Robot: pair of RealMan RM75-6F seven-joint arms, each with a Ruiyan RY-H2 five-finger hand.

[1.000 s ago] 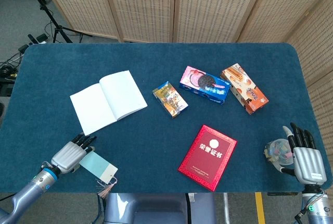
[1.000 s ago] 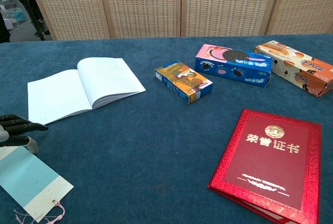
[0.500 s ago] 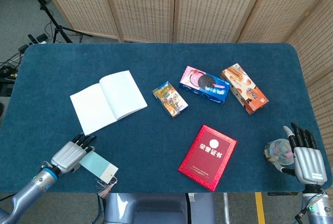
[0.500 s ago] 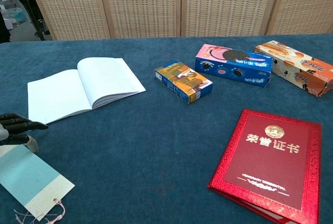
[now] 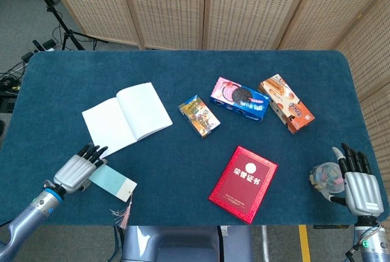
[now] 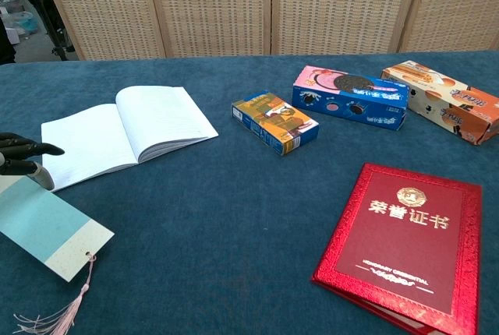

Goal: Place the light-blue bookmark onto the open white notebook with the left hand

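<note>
The light-blue bookmark [image 5: 111, 183] with a pink tassel hangs lifted above the table's front left; my left hand [image 5: 76, 169] pinches its left end. In the chest view the bookmark [image 6: 51, 228] tilts just below the left hand [image 6: 22, 157] at the frame's left edge. The open white notebook [image 5: 127, 117] lies flat just beyond and to the right of that hand, also seen as the notebook [image 6: 125, 132] in the chest view. My right hand [image 5: 354, 178] rests at the front right, fingers spread, holding nothing.
A small blue snack box [image 5: 199, 116], a pink-and-blue cookie box [image 5: 239, 99] and an orange box [image 5: 286, 103] lie mid-table. A red certificate folder [image 5: 244, 183] lies front centre. A clear round object [image 5: 325, 177] sits beside my right hand.
My left hand has lifted the bookmark off the table and moved it back toward the notebook; its tassel now dangles. The right hand has not moved.
</note>
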